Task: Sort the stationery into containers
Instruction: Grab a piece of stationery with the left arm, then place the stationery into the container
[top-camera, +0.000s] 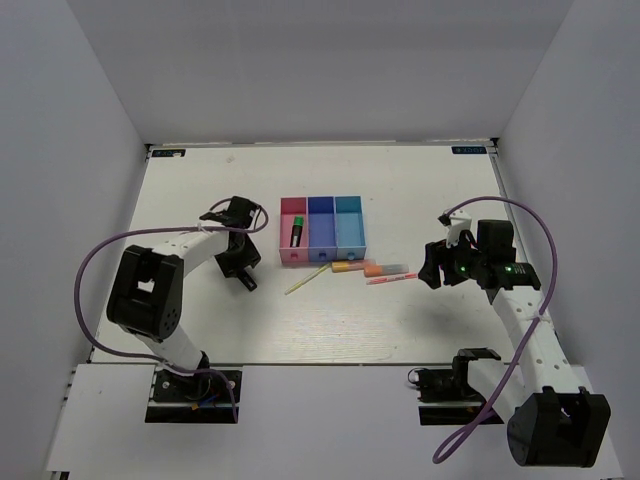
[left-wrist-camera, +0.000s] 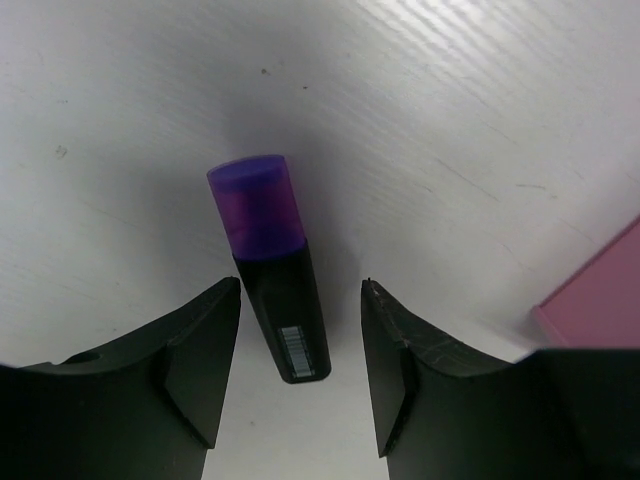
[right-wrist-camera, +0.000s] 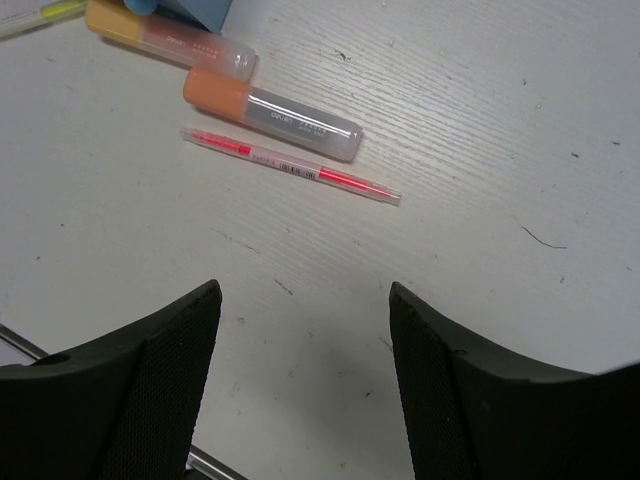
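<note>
Left claw (left-wrist-camera: 300, 290) is seen open, fingers on either side of a purple-capped marker (left-wrist-camera: 272, 270); a gap is visible on both sides, nothing is gripped. The marker is lying flat on the surface (top-camera: 400, 320), cap toward 12 o'clock in the left wrist view. A corner of the pink bin (left-wrist-camera: 600, 300) is seen at 3 o'clock of that view.

In the top view the left claw (top-camera: 243, 275) is placed at 8 o'clock of the bins, near the pink bin (top-camera: 284, 232).

Right claw (right-wrist-camera: 302, 292) is seen open and empty, held over bare surface. In the top view it (top-camera: 430, 265) is at 4 o'clock of the bins, well apart from them.

Three bins are joined in a row mid-surface: pink at 9 o'clock, dark blue bin (top-camera: 320, 212) in the middle, light blue bin (top-camera: 350, 240) at 3 o'clock. A green-capped marker (top-camera: 297, 233) is lying inside the pink bin.

Loose items are found at 6 o'clock of the bins:
- yellow-green stick (top-camera: 306, 280), below the pink and dark blue bins
- orange highlighter (right-wrist-camera: 270, 115), just beside the pink-red pen (right-wrist-camera: 290, 165), which lies at its 6 o'clock
- second orange highlighter (right-wrist-camera: 170, 35), just beside the light blue bin; contact cannot be told

All four are lying flat on the surface, between the two claws.
</note>
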